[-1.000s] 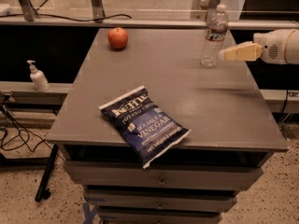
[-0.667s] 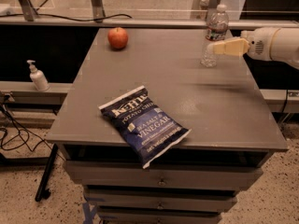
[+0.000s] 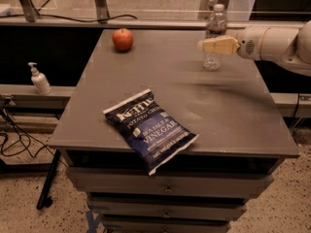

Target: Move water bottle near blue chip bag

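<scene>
The water bottle (image 3: 214, 35) is clear ribbed plastic with a white cap and stands upright near the far right of the grey table (image 3: 233, 106). My gripper (image 3: 206, 45) reaches in from the right at the bottle's mid height, its cream fingers (image 3: 218, 45) in front of the bottle. The blue chip bag (image 3: 150, 127) is dark navy with white lettering and lies flat at the table's front edge, well in front and to the left of the bottle.
A red apple (image 3: 123, 39) sits at the far left of the table. A white pump dispenser (image 3: 39, 79) stands on a low ledge left of the table. Drawers (image 3: 167, 188) sit under the tabletop. Cables lie on the floor at left.
My gripper has moved left from beside the bottle to in front of it at mid height. The bottle has shifted slightly left; the bag and apple have not moved.
</scene>
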Robot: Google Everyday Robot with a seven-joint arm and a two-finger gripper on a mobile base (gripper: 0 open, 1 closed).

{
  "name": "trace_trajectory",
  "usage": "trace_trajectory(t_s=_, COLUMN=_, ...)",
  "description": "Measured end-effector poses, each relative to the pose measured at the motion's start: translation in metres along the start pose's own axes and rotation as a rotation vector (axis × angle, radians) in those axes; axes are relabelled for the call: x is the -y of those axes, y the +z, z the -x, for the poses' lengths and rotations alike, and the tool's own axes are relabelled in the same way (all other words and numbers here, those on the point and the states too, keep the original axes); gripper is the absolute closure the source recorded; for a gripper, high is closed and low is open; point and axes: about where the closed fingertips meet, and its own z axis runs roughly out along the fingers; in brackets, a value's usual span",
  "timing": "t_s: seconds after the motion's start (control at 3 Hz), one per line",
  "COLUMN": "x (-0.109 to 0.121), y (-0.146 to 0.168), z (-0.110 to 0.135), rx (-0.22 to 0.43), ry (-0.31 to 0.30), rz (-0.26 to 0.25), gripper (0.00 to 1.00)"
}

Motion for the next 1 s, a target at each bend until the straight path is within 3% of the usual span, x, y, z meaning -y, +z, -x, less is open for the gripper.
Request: trace_trajectory(t_s=1.0, x=0.019, y=-0.011, z=-0.013, rx=0.033, ry=-0.073, rz=-0.076, gripper=0.88)
